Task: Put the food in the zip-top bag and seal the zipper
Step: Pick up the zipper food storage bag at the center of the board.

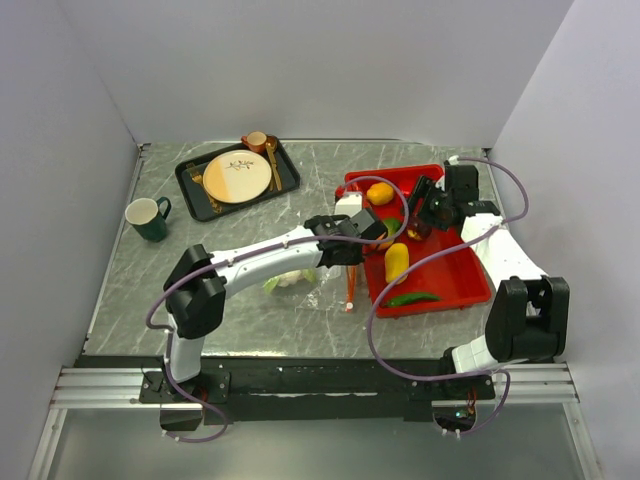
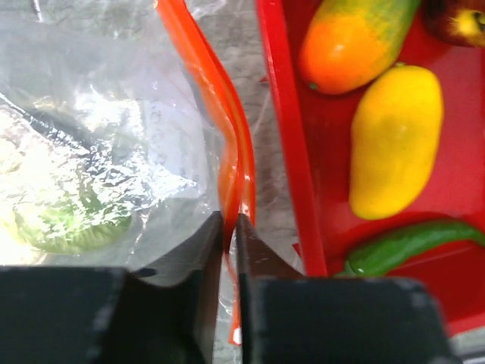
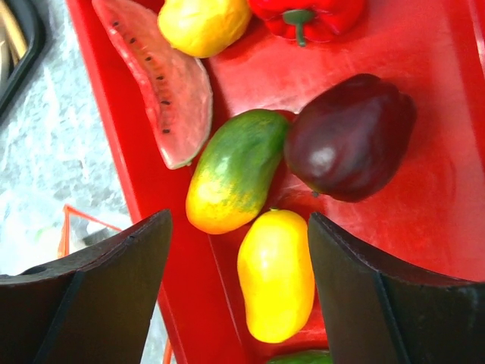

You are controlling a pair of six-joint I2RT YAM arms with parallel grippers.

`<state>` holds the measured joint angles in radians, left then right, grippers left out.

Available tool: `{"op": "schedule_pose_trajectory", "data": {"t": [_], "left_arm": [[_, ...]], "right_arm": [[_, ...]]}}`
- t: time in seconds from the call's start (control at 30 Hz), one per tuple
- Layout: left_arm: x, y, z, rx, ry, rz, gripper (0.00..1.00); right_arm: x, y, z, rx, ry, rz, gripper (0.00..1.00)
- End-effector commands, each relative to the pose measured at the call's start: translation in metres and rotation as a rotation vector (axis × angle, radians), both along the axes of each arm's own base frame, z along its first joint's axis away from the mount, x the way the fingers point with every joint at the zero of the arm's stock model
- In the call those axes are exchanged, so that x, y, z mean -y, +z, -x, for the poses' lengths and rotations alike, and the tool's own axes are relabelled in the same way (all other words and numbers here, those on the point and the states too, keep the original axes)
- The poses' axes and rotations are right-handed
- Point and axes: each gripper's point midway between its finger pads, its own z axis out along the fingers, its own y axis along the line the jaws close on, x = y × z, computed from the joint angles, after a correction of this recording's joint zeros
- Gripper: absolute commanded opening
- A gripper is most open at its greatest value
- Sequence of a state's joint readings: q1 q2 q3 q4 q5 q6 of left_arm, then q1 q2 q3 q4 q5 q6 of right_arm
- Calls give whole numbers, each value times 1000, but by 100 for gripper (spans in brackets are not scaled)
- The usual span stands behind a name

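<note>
The clear zip-top bag (image 1: pixel 300 288) lies on the table left of the red tray (image 1: pixel 450 275), with a white-green cauliflower (image 2: pixel 61 220) inside. My left gripper (image 1: pixel 350 240) is shut on the bag's orange-red zipper strip (image 2: pixel 220 98), pinched between the jaws (image 2: pixel 229 221). My right gripper (image 1: pixel 420 215) is open and empty above the tray (image 3: pixel 239 220). The yellow mango (image 3: pixel 276 277), red-green mango (image 3: pixel 236 171), dark purple fruit (image 3: pixel 348 136), red pepper (image 3: pixel 307 15), orange (image 3: pixel 203 24) and green chili (image 2: pixel 413 244) lie in the tray.
A watermelon slice (image 3: pixel 163 83) lies in the tray too. A black tray with a beige plate (image 1: pixel 237 176), cutlery and a small cup (image 1: pixel 256 141) stands at the back left. A green mug (image 1: pixel 150 218) stands at the left. White walls enclose the table.
</note>
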<state>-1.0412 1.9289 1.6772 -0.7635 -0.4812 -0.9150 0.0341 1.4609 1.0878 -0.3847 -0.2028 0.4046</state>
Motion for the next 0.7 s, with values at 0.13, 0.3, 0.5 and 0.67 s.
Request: {"op": "schedule_pose_trajectory", "data": {"t": [0.13,0.3,0.5,0.67], "left_arm": [[-19,24,-7,52,45,0,6],[-44,55,4,74,59,19,6],[-75,81,9,98,70,73,6],[-88,78,9,80,81,78,5]], "right_arm": [[-33,3,-20,33,164,-50,78],[-60,-7,-38,24,249,-13,76],[-78,-22,-56,29,318,149,73],[-78,-39,-66,1,350,209,65]]}}
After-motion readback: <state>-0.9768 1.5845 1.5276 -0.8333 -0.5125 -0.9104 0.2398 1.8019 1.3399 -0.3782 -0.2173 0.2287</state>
